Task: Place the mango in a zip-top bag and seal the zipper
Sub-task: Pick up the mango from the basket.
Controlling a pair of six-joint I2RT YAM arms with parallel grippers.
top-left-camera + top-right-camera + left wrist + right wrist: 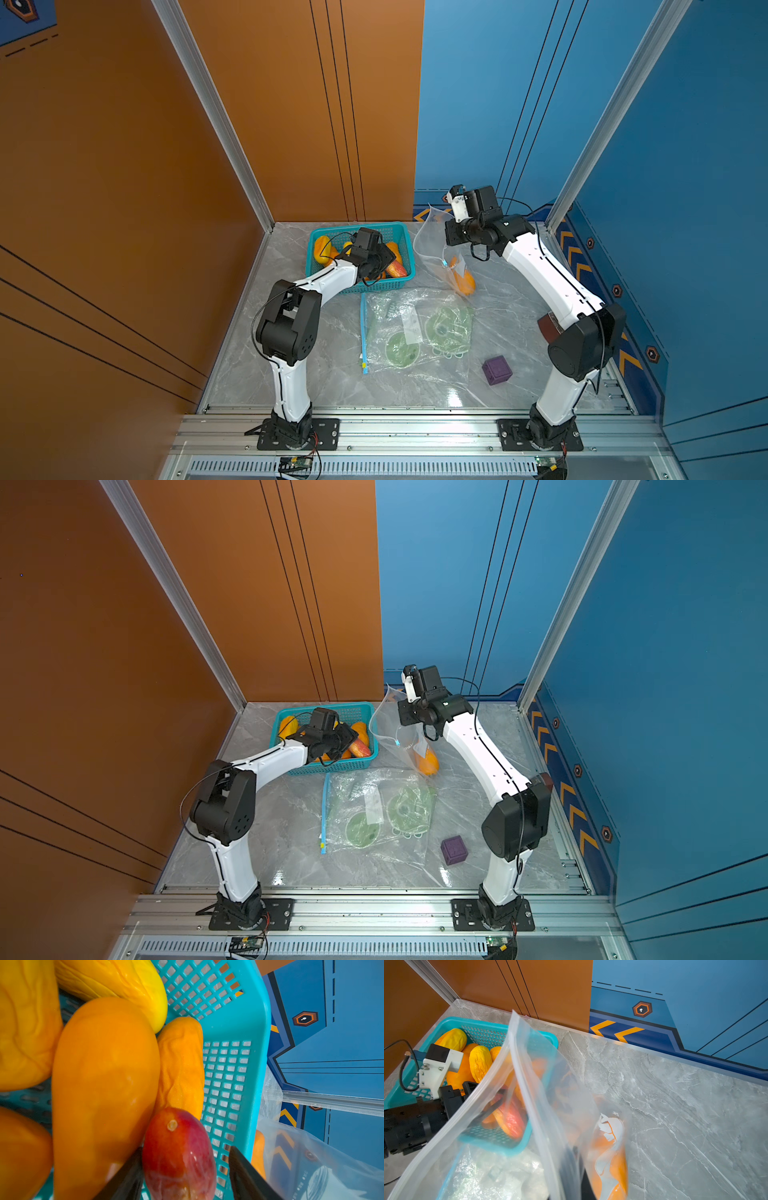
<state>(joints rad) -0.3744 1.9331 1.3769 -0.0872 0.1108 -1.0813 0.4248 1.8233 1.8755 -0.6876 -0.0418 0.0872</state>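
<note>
— Red-blushed and glossy: is that mango (178, 1153) the one being picked?

— I'd say so. It lies in the teal basket (257, 1064), against the mesh wall on the side nearest the bag, with the other mangoes (104, 1084) packed beside it.

— And the left end effector (186, 1148)?

— Released. Its two dark fingers straddle the red fruit; one looks to touch the skin, and a gap shows at the other. Nothing is lifted.

— The bag?

— The right end effector (578, 1176) is clenched on the raised zip-top bag (529, 1076), which hangs just beside the basket with its lips apart. An orange mango (463, 280) already lies low inside it.

— So which step is this?

— Grasping a fruit, by my reading. Next the fingers must close round its middle, firmly enough that the slick skin doesn't slip. Then they must lift it clear of the basket rim and carry it into the open mouth. Sealing comes after that.

— Anything else about?

— A spare zip-top bag (415, 332) lies flat on the counter (291, 374), on the robot's side of the basket. A purple cube (496, 370) sits just to the right of that.
</note>
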